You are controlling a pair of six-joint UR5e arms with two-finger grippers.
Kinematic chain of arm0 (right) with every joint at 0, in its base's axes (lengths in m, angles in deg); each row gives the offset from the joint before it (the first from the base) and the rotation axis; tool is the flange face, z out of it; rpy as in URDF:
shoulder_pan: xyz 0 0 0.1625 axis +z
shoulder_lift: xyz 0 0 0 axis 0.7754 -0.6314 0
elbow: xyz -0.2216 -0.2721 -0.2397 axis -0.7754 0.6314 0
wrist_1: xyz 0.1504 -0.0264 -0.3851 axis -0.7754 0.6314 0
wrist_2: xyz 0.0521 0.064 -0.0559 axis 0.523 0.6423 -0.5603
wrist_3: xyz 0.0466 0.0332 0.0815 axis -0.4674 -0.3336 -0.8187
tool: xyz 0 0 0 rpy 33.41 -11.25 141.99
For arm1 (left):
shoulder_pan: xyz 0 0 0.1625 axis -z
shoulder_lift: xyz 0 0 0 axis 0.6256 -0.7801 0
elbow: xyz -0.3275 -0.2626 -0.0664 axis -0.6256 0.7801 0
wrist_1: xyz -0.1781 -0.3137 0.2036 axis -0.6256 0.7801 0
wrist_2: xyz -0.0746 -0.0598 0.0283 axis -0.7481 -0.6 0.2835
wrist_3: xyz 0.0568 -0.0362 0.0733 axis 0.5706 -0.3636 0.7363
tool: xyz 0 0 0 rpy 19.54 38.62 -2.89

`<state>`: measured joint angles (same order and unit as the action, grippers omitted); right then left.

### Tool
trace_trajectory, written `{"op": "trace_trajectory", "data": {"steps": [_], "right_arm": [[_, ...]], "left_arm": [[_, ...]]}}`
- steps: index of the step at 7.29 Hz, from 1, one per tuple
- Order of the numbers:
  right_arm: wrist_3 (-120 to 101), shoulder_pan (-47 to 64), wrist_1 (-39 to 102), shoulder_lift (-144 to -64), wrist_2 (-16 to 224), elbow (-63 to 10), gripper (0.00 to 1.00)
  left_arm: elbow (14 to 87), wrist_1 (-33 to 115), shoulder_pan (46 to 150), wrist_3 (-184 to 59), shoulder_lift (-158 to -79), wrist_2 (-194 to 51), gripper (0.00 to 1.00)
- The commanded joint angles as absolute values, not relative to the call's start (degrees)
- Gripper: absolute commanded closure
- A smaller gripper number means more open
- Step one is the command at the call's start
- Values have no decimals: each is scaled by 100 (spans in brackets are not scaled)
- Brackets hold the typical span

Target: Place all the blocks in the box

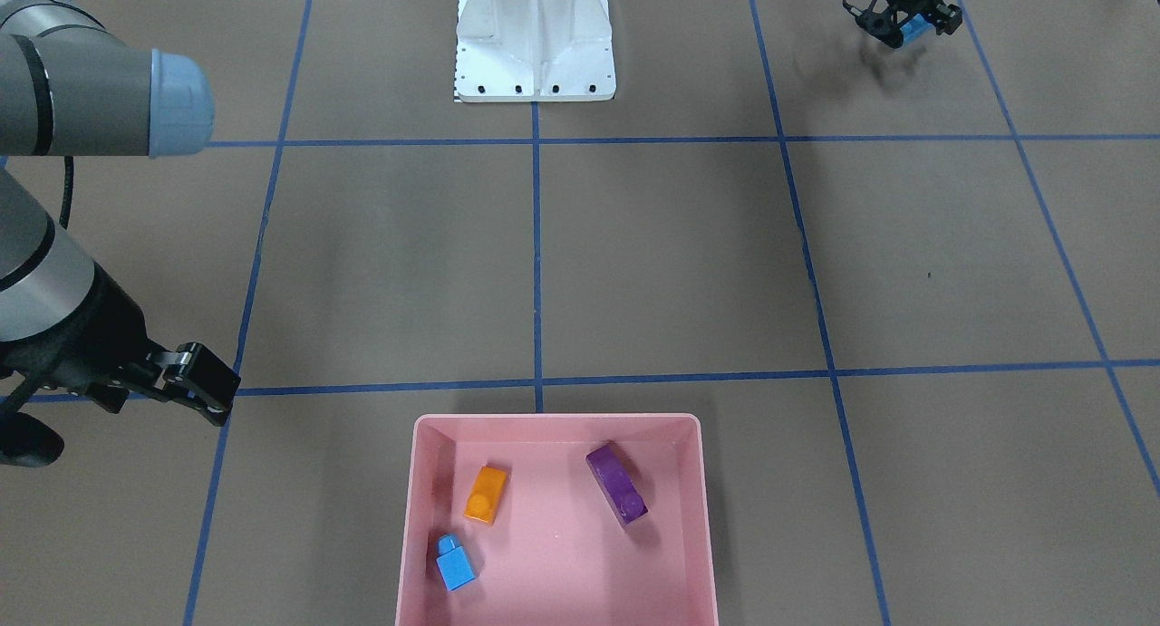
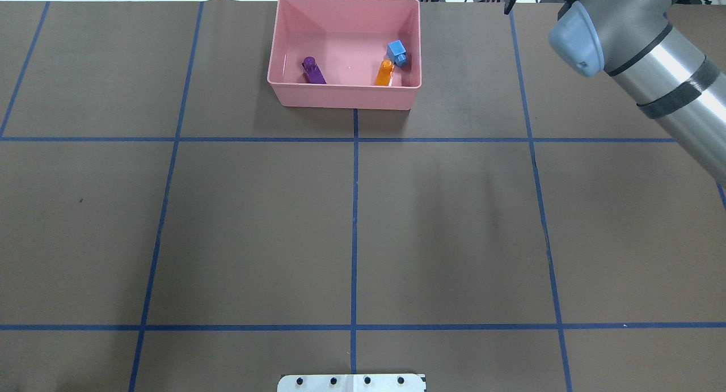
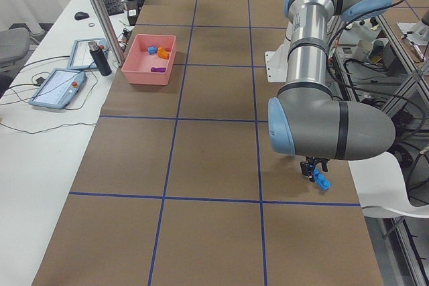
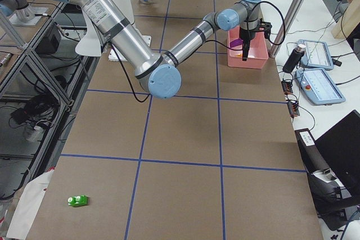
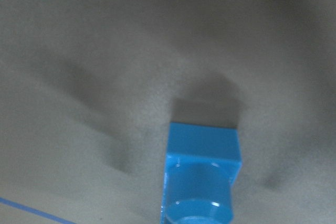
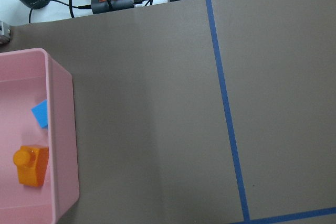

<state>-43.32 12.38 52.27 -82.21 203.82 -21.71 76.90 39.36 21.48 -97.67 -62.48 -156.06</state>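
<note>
The pink box (image 1: 557,418) holds the orange block (image 1: 487,495), the purple block (image 1: 617,483) and the small blue block (image 1: 454,563). My left gripper (image 1: 909,30) is still open and starting to close around the long blue block (image 5: 202,182) on the table near the robot's base side, far from the box. My right gripper (image 1: 213,395) looks open and empty beside the box, outside its wall (image 6: 63,129). The green block (image 4: 77,200) lies alone on the table at the robot's right end, far from both grippers.
The white robot base (image 1: 535,37) stands at the middle of the robot's side. Tablets and a dark bottle (image 3: 100,58) sit on the white bench beyond the box. Blue tape lines cross the brown table cover.
</note>
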Motion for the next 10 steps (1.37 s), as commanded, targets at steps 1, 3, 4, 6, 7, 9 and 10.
{"op": "trace_trajectory", "data": {"steps": [1,3,4,6,7,9,10], "right_arm": [[-4332,1226,5226,-8215,20379,-2171,1],[-4332,1209,5226,-8224,20379,-2163,1],[-4332,1209,5226,-8224,20379,-2162,1],[-4332,1209,5226,-8224,20379,-2162,1],[-4332,1209,5226,-8224,20379,-2162,1],[-4323,1209,5217,-8241,20379,-2154,1],[-4262,1209,5200,-8268,20370,-2136,0]], "left_arm": [[7646,3959,2124,-9784,-6286,-15615,13],[7506,3959,2124,-9793,-6461,-15615,15],[7557,3959,2132,-9802,-6462,-15615,41],[7654,3959,2176,-9802,-6444,-15615,100],[7776,3968,2194,-9802,-6401,-15615,100],[8687,3968,2988,-9854,-6111,-15676,100],[9022,3968,3812,-9846,-6215,-15685,100]]}}
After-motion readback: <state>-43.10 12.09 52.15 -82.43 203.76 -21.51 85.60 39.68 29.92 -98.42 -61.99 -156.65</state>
